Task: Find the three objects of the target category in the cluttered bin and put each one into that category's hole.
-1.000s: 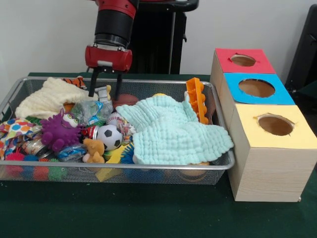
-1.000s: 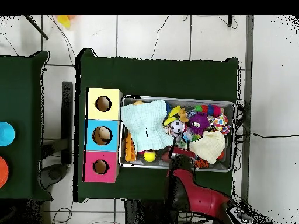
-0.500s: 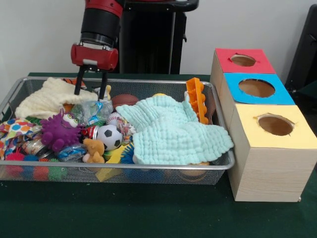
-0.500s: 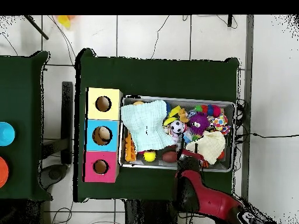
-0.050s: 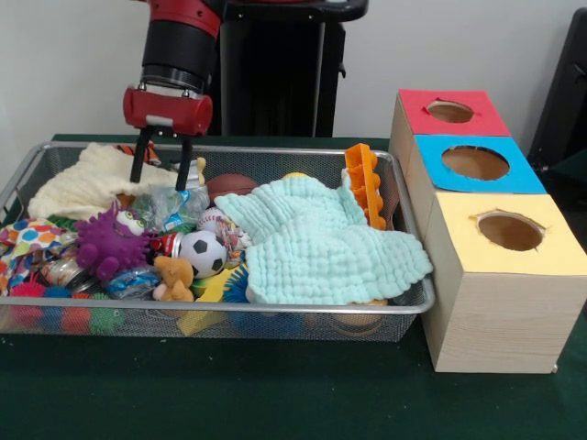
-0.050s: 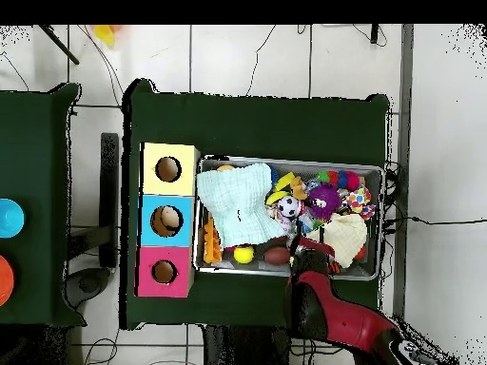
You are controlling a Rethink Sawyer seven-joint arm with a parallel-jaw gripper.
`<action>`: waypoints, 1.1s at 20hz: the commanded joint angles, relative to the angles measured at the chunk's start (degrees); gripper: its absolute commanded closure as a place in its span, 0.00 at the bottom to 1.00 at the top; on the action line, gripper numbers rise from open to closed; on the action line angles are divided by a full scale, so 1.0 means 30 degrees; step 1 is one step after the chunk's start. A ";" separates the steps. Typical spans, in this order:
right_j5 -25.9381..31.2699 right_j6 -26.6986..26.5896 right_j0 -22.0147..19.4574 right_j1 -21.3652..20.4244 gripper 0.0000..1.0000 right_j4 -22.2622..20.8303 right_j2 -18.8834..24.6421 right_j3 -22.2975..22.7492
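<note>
Cream cloth [image 5: 87, 179] bunched at the left end of the wire bin [image 5: 275, 312], purple spiky toy [image 5: 108, 241] just in front of it. Gripper [image 5: 161, 174] shifted left over the last second, now hanging above the cloth's right edge, fingers [image 5: 138, 160] spread apart and holding nothing. Soccer ball [image 5: 203, 252] and brown football [image 5: 230, 185] lying uncovered mid-bin, untouched. Mint cloth [image 5: 321, 243] draped over the right half, orange toy [image 5: 364, 183] upright at its far edge. Red, blue and yellow hole boxes [image 5: 486, 211] beside the bin, well apart from the gripper. Probably still searching, no target picked yet; target category not tellable from these views.
</note>
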 commanded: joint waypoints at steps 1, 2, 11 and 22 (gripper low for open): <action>0.0754 0.3402 0.0053 0.0905 0.00 -0.0109 0.2290 -0.2637; 0.0872 0.3466 0.0025 0.0781 0.00 -0.0162 0.2385 -0.2535; 0.1252 0.3871 -0.0231 0.0171 0.00 -0.0229 0.3205 -0.1923; 0.0268 0.3530 0.0053 0.1393 0.00 0.0226 0.2971 -0.2703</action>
